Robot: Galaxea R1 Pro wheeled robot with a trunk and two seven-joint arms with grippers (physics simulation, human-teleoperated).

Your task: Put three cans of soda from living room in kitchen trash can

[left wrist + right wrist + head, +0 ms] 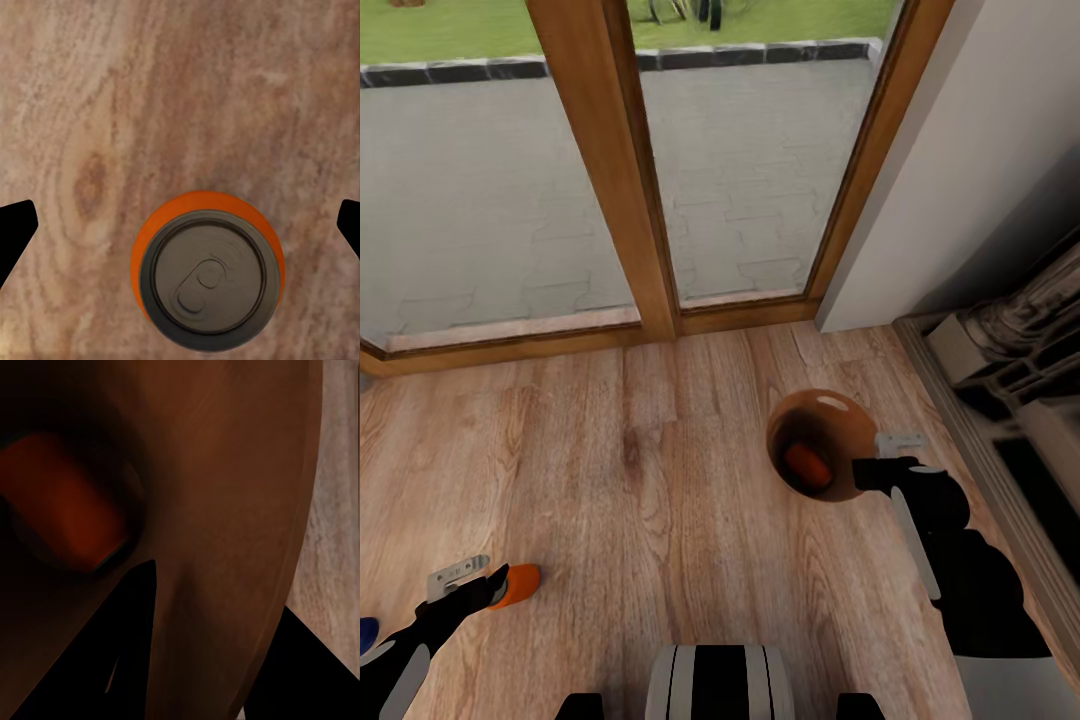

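At about 7 o'clock in the head view a sliver of dark blue can point(366, 634) pokes in from the frame edge, beside the left arm. The left gripper point(488, 585) reaches low over the plank floor point(660, 520), black forearm slanting up toward 2 o'clock, with an orange can point(517, 585) at its tip. The left wrist view looks straight down on that can point(206, 271), standing upright on the wood with its silvery top and pull tab facing up; the two black fingertips point(15, 225) sit far out at either side, spread wide and well apart from the can. Bare floor stretches open from there toward the centre, bounded at 12 o'clock by the wood-framed glass doors point(620, 180) (paving and a strip of grass lie beyond the glass).

Toward 4 o'clock the trash can point(860, 470) is seen from above, its glossy brown inside showing, a second orange can point(808, 465) lying on its side at the bottom. The right gripper point(880, 470) meets its rim, arm bent up from 5 o'clock. In the right wrist view one black finger point(127, 645) lies inside the smooth brown wall point(225, 510) and the other outside, clamped on the rim. A grey wall and a dark ledge close the right side.
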